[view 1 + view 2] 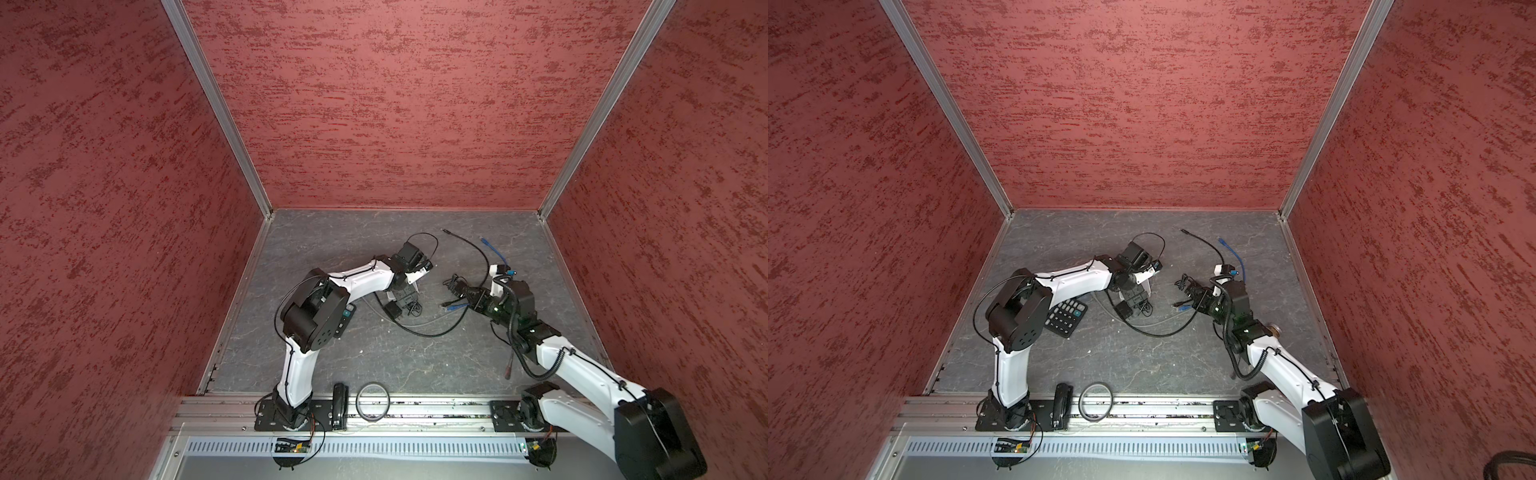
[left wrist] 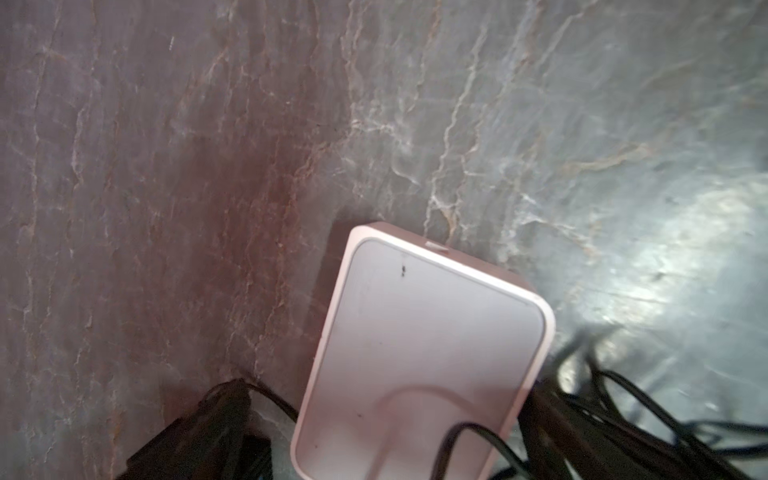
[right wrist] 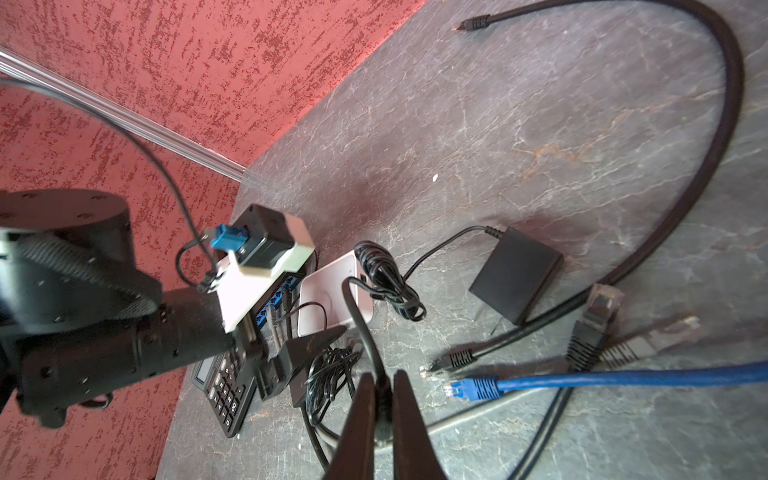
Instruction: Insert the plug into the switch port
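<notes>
Right hand (image 3: 384, 376) tight on black cable (image 3: 358, 309), wrist view only.

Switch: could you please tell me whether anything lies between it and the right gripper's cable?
Yes. The open left gripper straddles the switch; its near finger and a tangle of thin cord lie between the switch and the right gripper, shut on the cable.

Left hand (image 1: 404, 297) splayed wide, right hand (image 3: 384, 376) pinched tight.
</notes>
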Controlling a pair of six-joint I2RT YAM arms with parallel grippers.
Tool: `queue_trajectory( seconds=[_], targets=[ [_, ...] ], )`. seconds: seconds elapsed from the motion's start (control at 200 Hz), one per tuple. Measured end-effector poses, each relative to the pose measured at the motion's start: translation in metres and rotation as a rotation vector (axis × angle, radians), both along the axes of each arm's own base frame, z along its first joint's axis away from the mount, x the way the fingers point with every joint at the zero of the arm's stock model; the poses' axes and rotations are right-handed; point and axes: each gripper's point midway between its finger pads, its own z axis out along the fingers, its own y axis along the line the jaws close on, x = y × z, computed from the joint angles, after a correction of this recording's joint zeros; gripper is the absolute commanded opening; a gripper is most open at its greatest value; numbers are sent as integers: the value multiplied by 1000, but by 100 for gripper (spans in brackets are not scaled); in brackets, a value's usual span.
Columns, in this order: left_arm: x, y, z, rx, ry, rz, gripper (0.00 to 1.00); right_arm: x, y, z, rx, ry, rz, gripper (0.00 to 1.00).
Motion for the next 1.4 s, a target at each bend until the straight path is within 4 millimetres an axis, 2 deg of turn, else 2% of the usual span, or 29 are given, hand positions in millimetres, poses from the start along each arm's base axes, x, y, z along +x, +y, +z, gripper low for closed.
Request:
queue_trajectory(
  seconds=[0.22,0.441,0.551,0.786,0.937,1.097,1.262,1.403],
  targets=[
    [32,2,-2,11,-25,79,100,0,0,-1,-1,4,0,7],
    [42,2,-3,19,-11,121,100,0,1,-2,-1,7,3,7],
    [40,5,-5,15,31,141,100,0,1,-2,0,6,3,7],
    [19,21,-13,-21,191,226,99,1,1,-3,-1,9,3,7],
    [12,24,-16,-41,234,256,97,1,1,-5,-2,12,3,7],
    [5,21,-18,-54,274,258,88,2,1,-4,-1,8,3,7],
    [3,17,-19,-61,302,254,66,2,1,-4,-1,8,3,7],
    [3,16,-20,-64,299,249,55,2,1,-4,-1,7,3,7]
  ],
)
